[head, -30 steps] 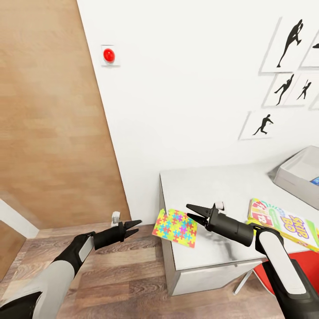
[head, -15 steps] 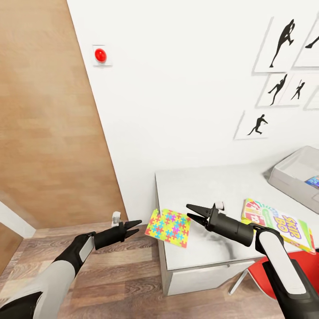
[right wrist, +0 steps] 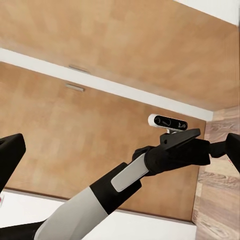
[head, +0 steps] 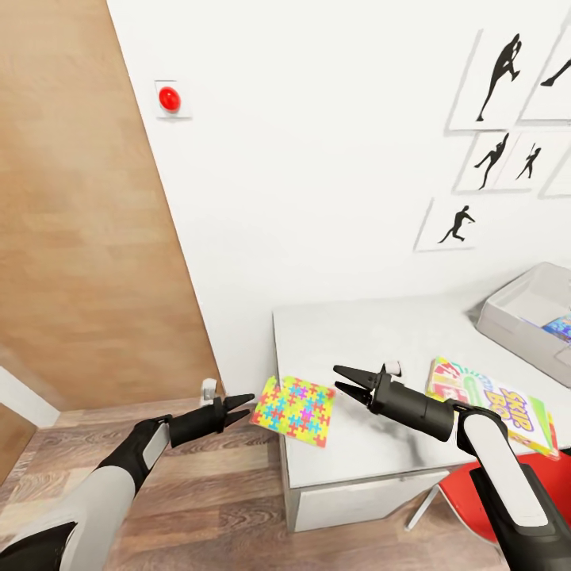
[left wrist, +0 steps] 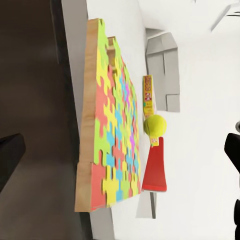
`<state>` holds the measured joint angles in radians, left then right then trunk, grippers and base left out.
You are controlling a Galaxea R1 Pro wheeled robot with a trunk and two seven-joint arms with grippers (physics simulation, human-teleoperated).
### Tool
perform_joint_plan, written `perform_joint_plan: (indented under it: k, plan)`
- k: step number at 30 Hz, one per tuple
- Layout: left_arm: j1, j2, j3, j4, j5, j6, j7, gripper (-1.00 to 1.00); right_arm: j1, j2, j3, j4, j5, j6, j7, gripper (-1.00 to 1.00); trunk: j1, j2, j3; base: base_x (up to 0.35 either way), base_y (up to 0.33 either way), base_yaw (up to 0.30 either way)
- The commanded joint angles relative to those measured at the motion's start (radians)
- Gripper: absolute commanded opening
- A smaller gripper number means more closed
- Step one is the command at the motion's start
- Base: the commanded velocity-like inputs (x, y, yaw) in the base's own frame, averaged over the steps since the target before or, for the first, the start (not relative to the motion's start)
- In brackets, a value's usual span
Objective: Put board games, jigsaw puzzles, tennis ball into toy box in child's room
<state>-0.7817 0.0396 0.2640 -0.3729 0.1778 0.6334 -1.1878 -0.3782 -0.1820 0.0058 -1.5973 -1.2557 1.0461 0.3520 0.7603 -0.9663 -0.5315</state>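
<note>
The table stands against the white wall, with one jigsaw puzzle lying flat on its near left corner and overhanging the edge toward the wood-plank floor. The left gripper hovers over the floor just beside that overhanging edge; its fingers are spread wide open and pinch nothing. In the left wrist view the jigsaw puzzle appears edge-on, showing its wooden side edge and colourful top face, with the tennis ball, the Skip-Bo board game and the red chair farther along the table beyond it. The right gripper is held above the table just right of the puzzle, jaws spread and empty, not touching the puzzle. The Skip-Bo board game lies flat near the table's right front edge, beside the right forearm. The toy box sits at the far right of the table, with a blue item partly visible inside it. The red chair stands below the table's right end. A red wall button and black silhouette prints are mounted on the wall. The right wrist view looks across at the left gripper against a wooden door.
</note>
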Motion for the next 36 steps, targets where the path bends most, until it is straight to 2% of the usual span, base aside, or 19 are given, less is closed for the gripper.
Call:
perform_joint_plan:
  k: [1, 19, 22, 36]
  plan:
    - [-0.001, 0.0, 0.003, 0.0, 0.0, 0.009, -0.003, 1.0, -0.001, -0.001, 0.0, 0.0, 0.009, 0.001, 0.01, 1.0, 0.0, -0.001, -0.001, 0.045, -0.13, 0.0]
    - [0.0, -0.004, 0.004, 0.0, 0.001, 0.009, -0.003, 1.0, -0.001, -0.001, -0.001, 0.0, 0.009, 0.001, 0.01, 1.0, 0.0, -0.001, -0.001, 0.007, -0.02, 0.0]
    - [0.0, -0.004, 0.005, 0.0, 0.001, 0.009, -0.003, 1.0, -0.001, -0.001, -0.001, 0.0, 0.009, 0.001, 0.01, 1.0, 0.012, -0.022, -0.01, 0.0, 0.0, 0.0]
    - [0.001, -0.004, 0.006, 0.0, 0.002, 0.008, -0.004, 1.0, -0.001, -0.001, -0.001, 0.0, 0.009, 0.001, 0.01, 1.0, 0.012, -0.022, -0.01, 0.0, 0.0, 0.0]
